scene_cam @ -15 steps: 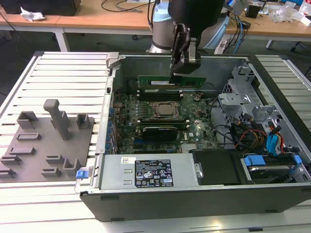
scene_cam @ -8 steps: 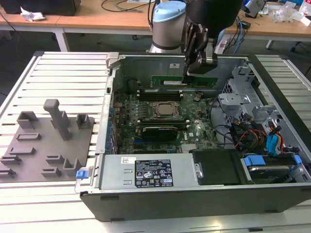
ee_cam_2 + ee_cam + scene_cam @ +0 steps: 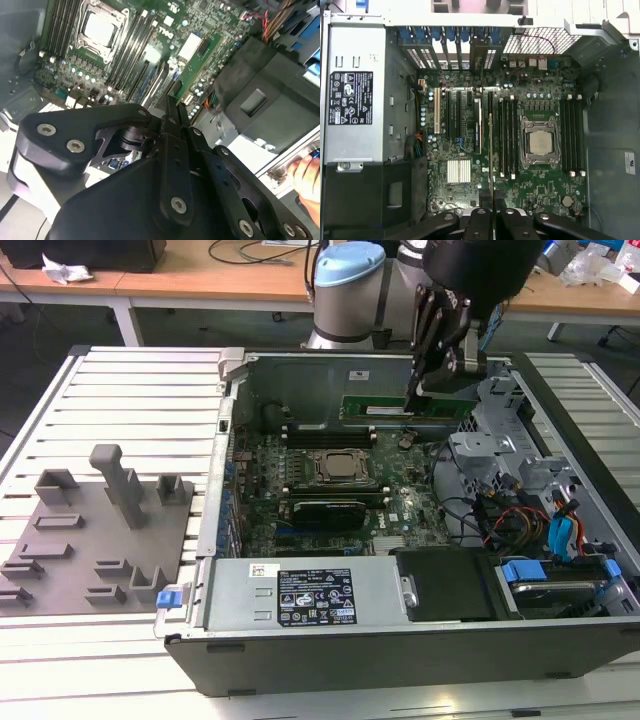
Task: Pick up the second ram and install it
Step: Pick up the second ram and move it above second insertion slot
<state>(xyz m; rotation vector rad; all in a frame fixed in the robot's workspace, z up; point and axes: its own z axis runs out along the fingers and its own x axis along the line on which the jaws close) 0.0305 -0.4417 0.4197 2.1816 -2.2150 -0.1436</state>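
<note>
Easily could land skewed and jam beside a memory slot [image 3: 320, 432], with the second ram [image 3: 375, 408] clenched in the gripper [image 3: 413, 400] at the processor socket's [image 3: 340, 466] one o'clock in the exterior view.

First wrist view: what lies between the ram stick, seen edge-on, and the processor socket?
A bank of black memory slots runs between the ram and the processor socket, as the first wrist view shows.
</note>
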